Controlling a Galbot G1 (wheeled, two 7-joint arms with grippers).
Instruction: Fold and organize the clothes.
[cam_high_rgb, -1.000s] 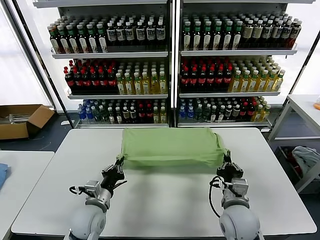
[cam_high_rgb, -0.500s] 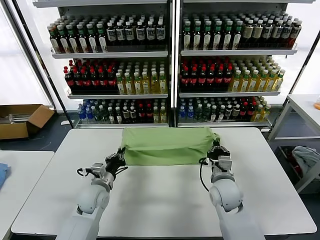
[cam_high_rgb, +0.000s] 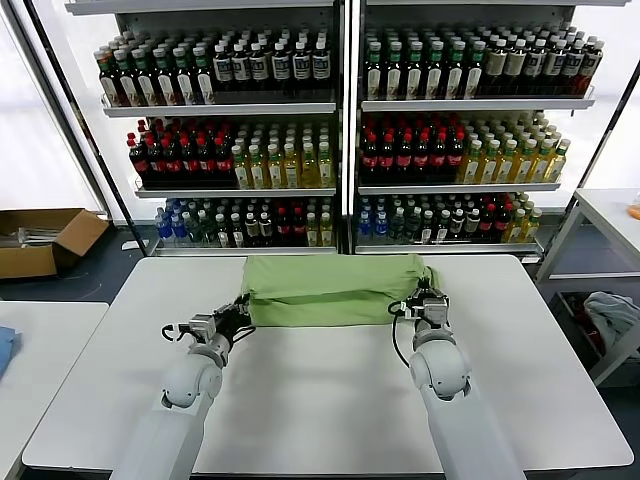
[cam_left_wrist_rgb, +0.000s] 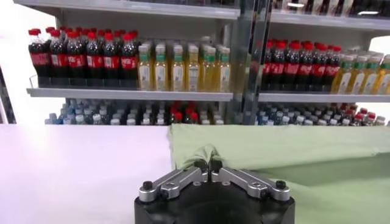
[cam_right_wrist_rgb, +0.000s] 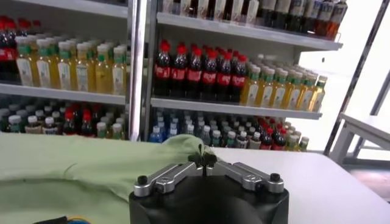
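Shirt (cam_high_rgb: 335, 290) — light green, folded into a wide band — lies across the far half of the white surface (cam_high_rgb: 330, 400), its back edge near the surface's far rim. Bare surface stretches in front and to both sides. Left gripper (cam_high_rgb: 236, 314) has its fingers closed on the shirt's near left corner; right gripper (cam_high_rgb: 428, 300) pinches the near right corner — cloth puckers between both.
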